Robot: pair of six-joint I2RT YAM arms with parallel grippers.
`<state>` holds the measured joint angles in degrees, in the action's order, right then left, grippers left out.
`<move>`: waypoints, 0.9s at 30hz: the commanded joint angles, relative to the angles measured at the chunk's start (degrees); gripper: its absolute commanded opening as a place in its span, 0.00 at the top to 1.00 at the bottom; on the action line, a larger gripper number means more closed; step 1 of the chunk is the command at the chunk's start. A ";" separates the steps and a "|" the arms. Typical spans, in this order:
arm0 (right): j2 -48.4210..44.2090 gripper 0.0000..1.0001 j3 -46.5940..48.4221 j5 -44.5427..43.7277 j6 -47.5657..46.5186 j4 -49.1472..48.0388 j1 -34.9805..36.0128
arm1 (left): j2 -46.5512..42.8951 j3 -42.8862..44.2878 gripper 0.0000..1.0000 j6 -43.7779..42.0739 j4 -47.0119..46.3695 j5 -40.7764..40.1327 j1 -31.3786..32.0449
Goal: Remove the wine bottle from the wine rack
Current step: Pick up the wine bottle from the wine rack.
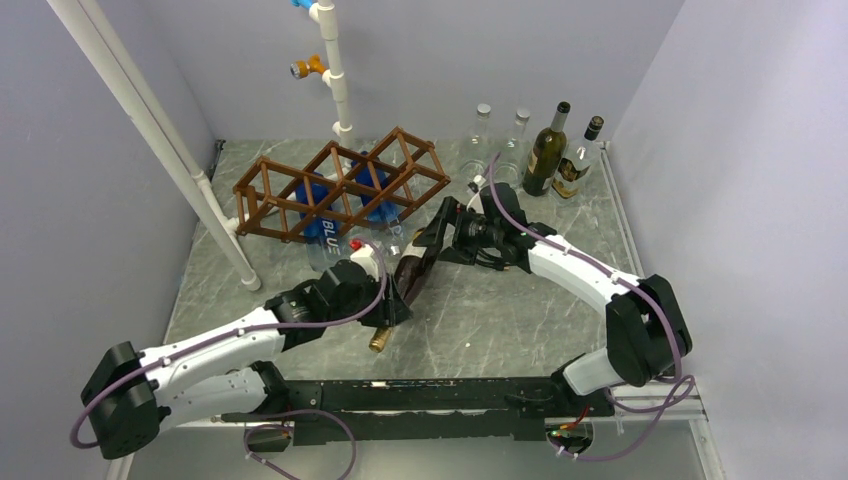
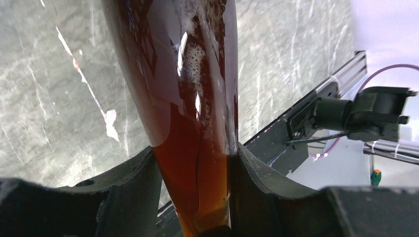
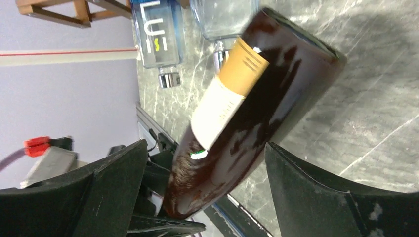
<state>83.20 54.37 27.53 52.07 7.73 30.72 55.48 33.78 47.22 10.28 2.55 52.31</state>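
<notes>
Wine bottle (image 1: pixel 408 272) is out of the wine rack (image 1: pixel 340 185).
Left gripper (image 2: pixel 197 168) is clamped on its neck; right gripper (image 3: pixel 205 148) has jaws apart around its body.

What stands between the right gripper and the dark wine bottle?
Nothing visible does. The right gripper is open, with one finger on each side of the wine bottle at its body. The left gripper is shut on the bottle's neck.

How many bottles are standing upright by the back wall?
4, in a row: a clear glass bottle, a second clear glass bottle, a dark green wine bottle, then a clear labelled bottle at the far right.
</notes>
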 commanded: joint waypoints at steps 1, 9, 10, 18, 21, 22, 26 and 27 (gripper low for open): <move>-2.08 0.09 -1.18 0.13 0.67 -6.13 -1.13 | -0.10 7.99 1.00 -1.65 -21.95 1.24 0.54; -1.54 0.09 -1.74 0.28 0.19 -7.11 -1.10 | 2.95 8.53 1.00 -0.97 -22.92 0.77 0.52; -1.66 0.09 -1.54 0.32 -0.66 -7.11 -1.13 | 3.09 8.76 1.00 -0.99 -22.39 0.70 0.56; -4.32 0.06 3.99 10.28 -26.59 -5.71 -2.93 | 4.01 11.69 1.00 -0.27 -15.62 1.20 0.52; -6.21 0.03 7.24 18.42 -45.40 1.67 -3.04 | 4.40 12.88 1.00 -0.16 -12.18 1.81 0.55; -6.90 0.03 8.11 20.18 -50.91 4.35 -3.05 | 4.64 13.34 1.00 -0.09 -11.22 2.07 0.59; -9.45 0.00 10.54 25.22 -72.25 16.58 -3.04 | 5.77 15.90 1.00 -0.28 -6.58 3.49 0.51; -10.20 0.00 10.96 26.43 -79.10 20.18 -3.08 | 6.08 16.55 1.00 -0.40 -5.84 3.86 0.56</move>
<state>76.62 62.13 45.04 3.25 14.28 27.57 63.57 40.91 48.64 18.31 4.78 52.64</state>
